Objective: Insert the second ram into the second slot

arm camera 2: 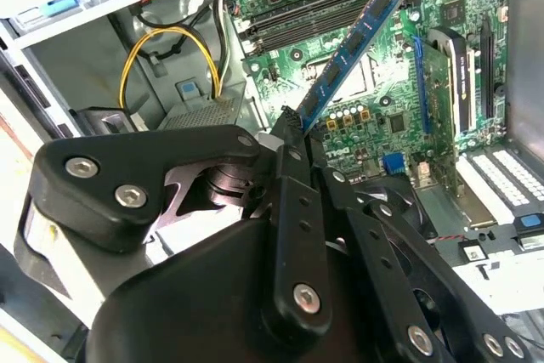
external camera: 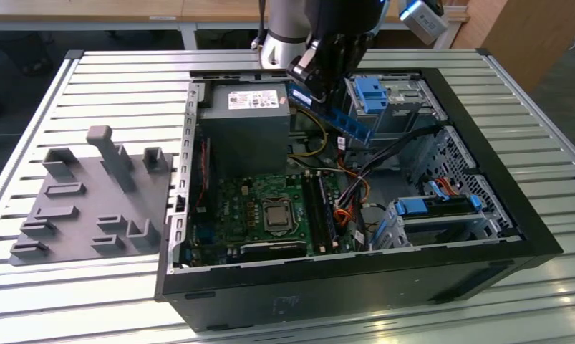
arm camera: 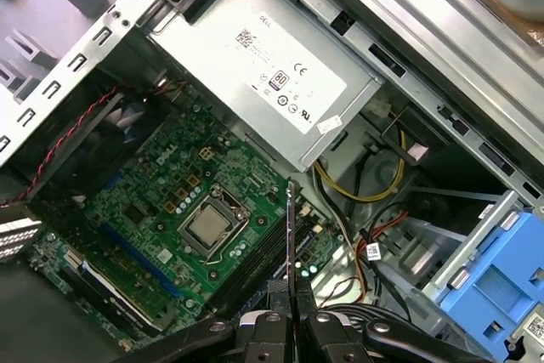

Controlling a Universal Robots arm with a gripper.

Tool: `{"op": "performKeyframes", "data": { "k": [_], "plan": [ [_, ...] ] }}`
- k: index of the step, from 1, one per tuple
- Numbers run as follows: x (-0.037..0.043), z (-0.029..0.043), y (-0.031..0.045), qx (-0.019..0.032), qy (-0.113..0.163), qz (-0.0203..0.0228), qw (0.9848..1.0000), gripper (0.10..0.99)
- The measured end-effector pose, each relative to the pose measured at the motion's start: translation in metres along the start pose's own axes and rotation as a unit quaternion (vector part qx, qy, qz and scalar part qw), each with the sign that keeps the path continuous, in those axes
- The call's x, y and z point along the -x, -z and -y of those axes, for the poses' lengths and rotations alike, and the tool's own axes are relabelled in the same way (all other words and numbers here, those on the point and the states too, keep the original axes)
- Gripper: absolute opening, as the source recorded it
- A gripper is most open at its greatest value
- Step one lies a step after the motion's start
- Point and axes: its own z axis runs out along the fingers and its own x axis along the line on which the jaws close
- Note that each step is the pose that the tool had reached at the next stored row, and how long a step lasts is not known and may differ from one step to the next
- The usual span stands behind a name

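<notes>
End effector (arm camera 2: 287, 129) up close, clenched on the middle part of the second ram (arm camera 2: 357, 44), with the dark-blue stick jutting out past the fingertips. In the exterior view the stick hangs tilted above the open PC case (external camera: 364, 287) on the desk (external camera: 106, 79). It's near a blue drive bracket (external camera: 369, 93) and apart from the motherboard (external camera: 258, 204). Memory slots (arm camera 2: 297, 23) lie below it, untouched. So pick-up is done and the stick is over the board w/ the arm — lining up & pressing it home not yet done. Can't tell if a neighbouring slot is filled.
</notes>
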Motion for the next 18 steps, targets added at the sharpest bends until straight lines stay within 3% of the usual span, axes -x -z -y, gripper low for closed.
{"op": "performKeyframes", "data": {
  "k": [18],
  "plan": [
    [0.0, 0.0, -0.0001, -0.0007, -0.045, 0.0017, 0.999, 0.137]
  ]
}}
